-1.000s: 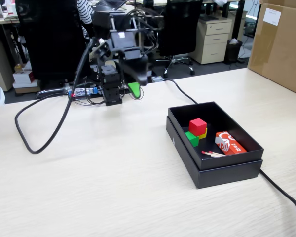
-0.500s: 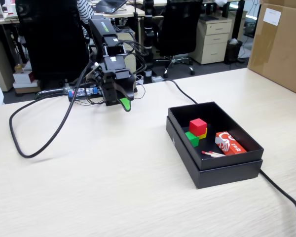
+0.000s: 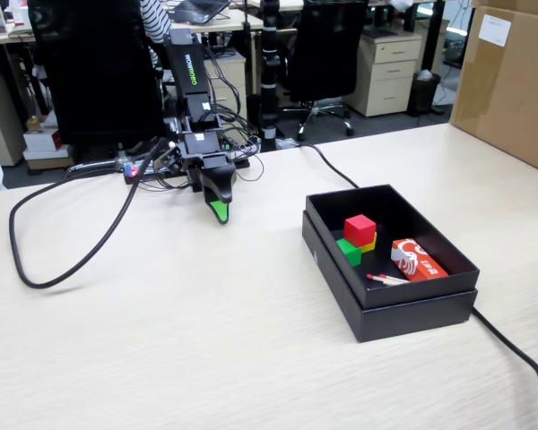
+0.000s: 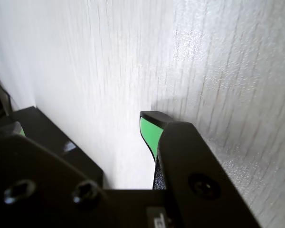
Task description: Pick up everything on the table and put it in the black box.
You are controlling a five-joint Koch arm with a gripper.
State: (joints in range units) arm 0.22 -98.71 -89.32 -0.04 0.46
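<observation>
Nearest the fixed camera, the black box (image 3: 390, 305) is already holding the red cube (image 3: 360, 229), yellow cube (image 3: 369, 243) and green cube (image 3: 349, 252), so I'd say pickup is basically done. Further back, the gripper (image 3: 218, 213) is hanging empty over bare table (image 3: 179, 340), jaws looking open, so probably nothing's left but parking the arm

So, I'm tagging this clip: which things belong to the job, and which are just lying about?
Job:
red cube
yellow cube
green cube
red-and-white packet
thin stick
black box
table
gripper

Lying about:
brown carton
black cable
</observation>
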